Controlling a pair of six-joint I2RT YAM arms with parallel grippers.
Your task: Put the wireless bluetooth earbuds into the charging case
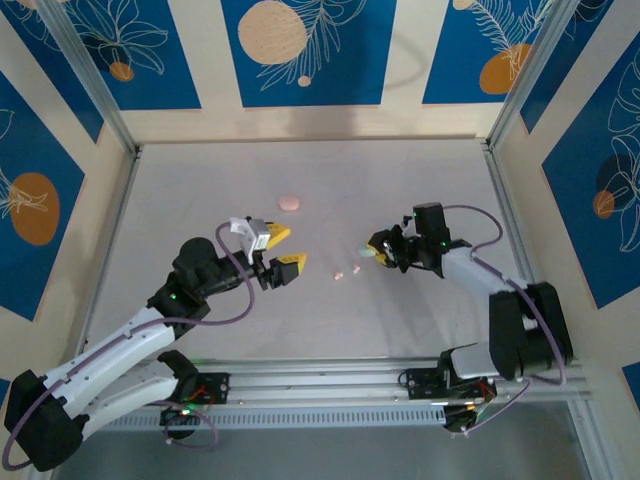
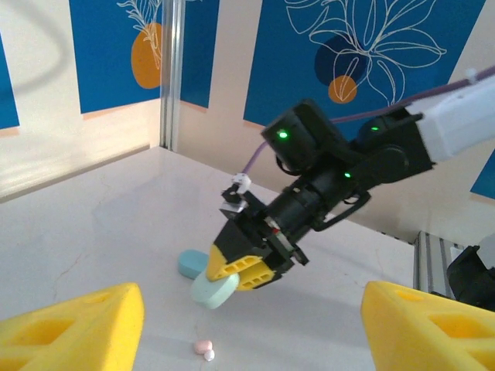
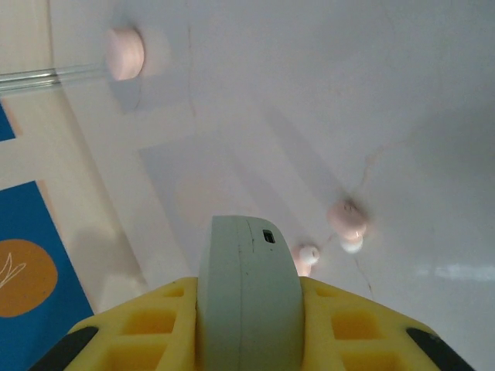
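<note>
Two pink earbuds [image 3: 346,219] lay loose and close together on the table [image 1: 200,180], near its middle and slightly toward the near edge, between the two grippers. The left gripper [image 1: 285,250] hovered just left of them with its jaws spread wide and nothing between the fingers [image 2: 77,328]. The right gripper [image 1: 383,248] stood just right of the earbuds and was clamped on the mint case [image 3: 249,286]. It held the case on edge and tilted, low over the surface. A blue case [image 2: 189,263] lay flat on the table just behind the held case. A pink case [image 1: 289,202] rested well apart from the rest, toward the far edge.

Step in hand, as judged: carrying the mint case over the table to set it down. No earbud was gripped, and none was seated in any case. The lid of the mint case appeared to be closed, although the seam was too small to confirm this.

Requirements for the next move, as judged:

1. Lower the left gripper over one earbud only, centred so that the fingers do not knock the neighbouring bud.
2. Close the jaws gently, because each bud is tiny against the broad fingers and could squirt out.
3. Present a case with its lid open and its cavities facing upward.
4. Check the colour match, since pink buds probably belong to the pink case rather than the mint one.
</note>
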